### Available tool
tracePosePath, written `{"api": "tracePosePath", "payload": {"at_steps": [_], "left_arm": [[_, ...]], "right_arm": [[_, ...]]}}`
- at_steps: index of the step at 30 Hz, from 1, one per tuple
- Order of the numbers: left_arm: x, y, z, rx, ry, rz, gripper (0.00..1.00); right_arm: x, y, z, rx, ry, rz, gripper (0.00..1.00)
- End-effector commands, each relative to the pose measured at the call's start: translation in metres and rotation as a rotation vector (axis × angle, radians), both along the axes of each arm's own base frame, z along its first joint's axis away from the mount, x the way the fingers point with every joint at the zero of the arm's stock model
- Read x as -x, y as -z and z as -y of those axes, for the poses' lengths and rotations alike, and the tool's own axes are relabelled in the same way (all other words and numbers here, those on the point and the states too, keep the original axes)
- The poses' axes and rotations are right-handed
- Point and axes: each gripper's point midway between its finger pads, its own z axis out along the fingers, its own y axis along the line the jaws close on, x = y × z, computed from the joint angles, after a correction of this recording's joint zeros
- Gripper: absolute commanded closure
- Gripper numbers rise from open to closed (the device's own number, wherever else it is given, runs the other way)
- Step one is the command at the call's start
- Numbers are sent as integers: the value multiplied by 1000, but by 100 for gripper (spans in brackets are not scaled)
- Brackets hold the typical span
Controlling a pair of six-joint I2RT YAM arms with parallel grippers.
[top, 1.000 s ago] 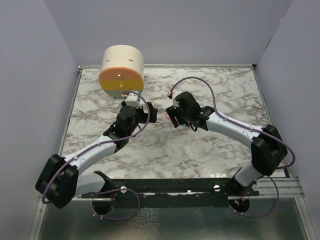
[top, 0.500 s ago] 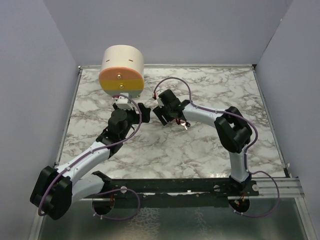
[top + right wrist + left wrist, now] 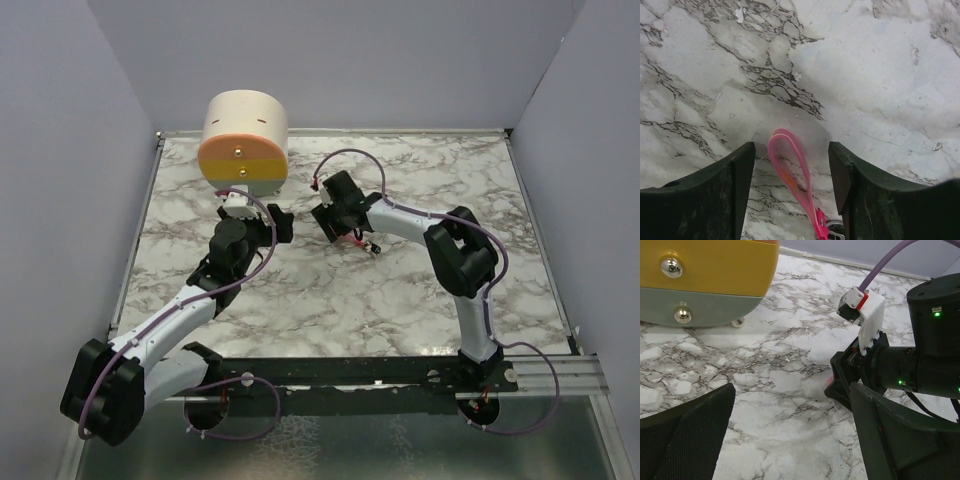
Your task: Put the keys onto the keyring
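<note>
Marble table (image 3: 790,355) between wide-apart left fingers (image 3: 690,440); right arm's wrist (image 3: 920,365) at right, yellow-grey box (image 3: 705,275) beyond.

Left arm (image 3: 165,320) reaches forward and inward, links sharply folded at the elbow, wrist leaning toward the right side. Left gripper (image 3: 277,224) has jaws wide apart; in its own wrist view each finger (image 3: 690,440) sits out at a frame corner. Right arm (image 3: 478,310) climbs steeply from its base, folds hard at the elbow (image 3: 460,252), and the forearm runs back toward the left. Right gripper (image 3: 323,222) is pitched nose-down, jaws parted, fingertips (image 3: 742,165) low over the surface. The two grippers face each other, near but apart.
</note>
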Motion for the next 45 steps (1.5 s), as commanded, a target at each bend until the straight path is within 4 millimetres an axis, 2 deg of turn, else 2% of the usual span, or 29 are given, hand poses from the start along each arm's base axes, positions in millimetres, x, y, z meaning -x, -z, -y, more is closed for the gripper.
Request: {"api": "tracePosePath", "payload": {"at_steps": [1,5,7,10,12,15,22,25,28,35,37,40,45], "left_arm": [[1,-5,0,25,12,17,1],[0,-4,0,26,11,14,1],[0,-5,-1,27,10,15,1],[0,-6,0,31,17,17,1],[1,-6,0,35,21,17,1],[1,-7,2,41,28,15,1],[2,-8,3,53,36,15,1],[4,-10,3,61,35,20,1],[6,-12,2,65,34,28,1],[10,-17,2,80,43,41,1],[10,-18,3,84,47,42,1],[11,-18,4,87,54,42,1],[12,-20,4,91,55,48,1]], "right_arm": [[-3,5,-6,-37,-11,-21,44],[-2,1,-6,-49,-10,-19,63],[-4,-5,-5,-53,2,-3,79],[-9,-26,-4,-87,25,51,87],[-11,-51,-3,-137,52,117,90],[-11,-103,0,-271,86,250,97],[20,-218,20,-596,137,485,99],[38,-252,33,-711,149,552,99],[53,-276,43,-785,157,586,99],[91,-316,67,-959,136,688,99],[100,-322,73,-1006,129,721,99],[108,-324,79,-1046,125,746,99],[110,-323,84,-1057,141,756,99]]}}
